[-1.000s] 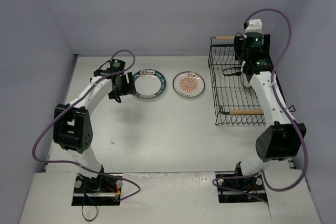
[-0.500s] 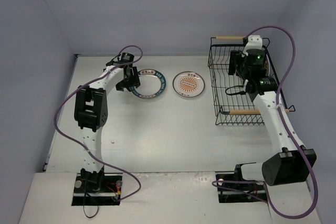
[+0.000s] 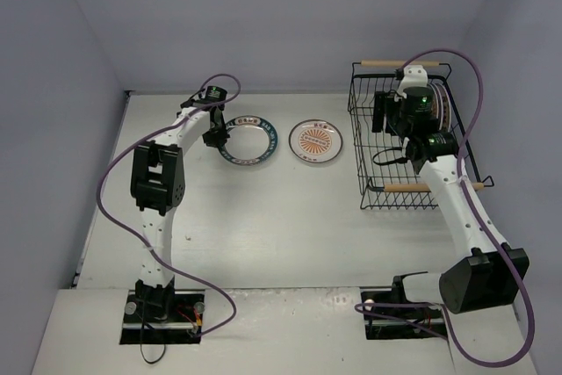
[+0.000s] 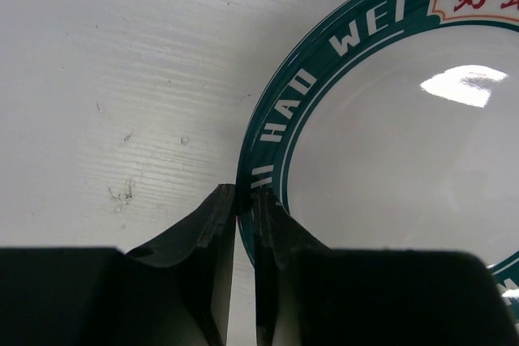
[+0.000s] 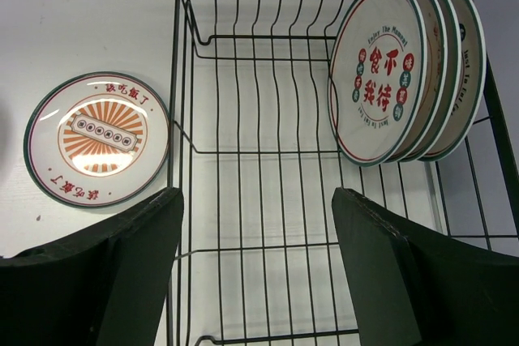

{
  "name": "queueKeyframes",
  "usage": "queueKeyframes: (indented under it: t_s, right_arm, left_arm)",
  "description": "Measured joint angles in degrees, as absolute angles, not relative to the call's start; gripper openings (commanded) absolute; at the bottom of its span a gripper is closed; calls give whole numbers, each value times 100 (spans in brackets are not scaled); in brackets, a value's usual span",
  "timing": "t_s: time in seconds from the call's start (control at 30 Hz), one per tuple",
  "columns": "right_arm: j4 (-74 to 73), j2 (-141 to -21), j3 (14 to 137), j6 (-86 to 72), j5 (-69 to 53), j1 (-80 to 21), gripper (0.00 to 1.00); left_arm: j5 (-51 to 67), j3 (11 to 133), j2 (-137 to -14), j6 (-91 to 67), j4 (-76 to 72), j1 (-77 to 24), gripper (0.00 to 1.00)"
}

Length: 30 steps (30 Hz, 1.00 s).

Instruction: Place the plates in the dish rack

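Observation:
A dark teal-rimmed plate (image 3: 248, 140) (image 4: 389, 143) lies flat on the table. My left gripper (image 3: 216, 136) (image 4: 245, 200) is shut on its left rim, one finger above the edge and one outside it. To its right lies an orange sunburst plate (image 3: 315, 140) (image 5: 97, 138). The black wire dish rack (image 3: 386, 191) (image 5: 268, 151) stands at the right, with four plates (image 5: 381, 70) (image 3: 443, 107) upright on edge at its far right end. My right gripper (image 3: 384, 111) (image 5: 258, 192) hangs open over the rack's floor, holding nothing.
The rack has wooden bar handles, one at the far end (image 3: 379, 63) and one at the near end (image 3: 413, 188). Purple cables loop from both arms. Grey walls close in the table at the left, back and right.
My left gripper reached to the teal plate's left rim and closed on it. My right gripper drew back leftward from the standing plates, staying open.

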<state>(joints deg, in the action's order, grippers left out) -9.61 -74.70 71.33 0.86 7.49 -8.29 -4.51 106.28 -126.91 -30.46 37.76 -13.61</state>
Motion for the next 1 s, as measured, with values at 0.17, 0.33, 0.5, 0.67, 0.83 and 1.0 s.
queueKeyframes:
  t_s: [0.17, 0.33, 0.5, 0.67, 0.83, 1.0]
  right_arm:
    - [-956, -7465, 7081, -5, 613, -836, 76]
    - [-954, -7461, 7059, -58, 517, -880, 76]
    - [-954, -7456, 7059, -69, 412, -910, 76]
    - [-939, -7454, 7059, -67, 349, -939, 76]
    - [-921, -7454, 7059, -67, 252, -947, 76]
    - [-910, -7454, 7059, -69, 176, -952, 76]
  left_arm:
    - [-449, 10449, -12564, -3044, 3723, -1361, 0]
    - [-425, 10328, -12440, -3041, 3739, -1361, 0]
    - [-427, 10158, -12027, -3033, 3874, -1361, 0]
    - [-432, 9706, -11264, -3024, 3920, -1302, 0]
    - [-401, 9072, -10608, -3028, 3879, -1105, 0]
    - [-233, 8066, -10031, -3068, 3715, -792, 0]
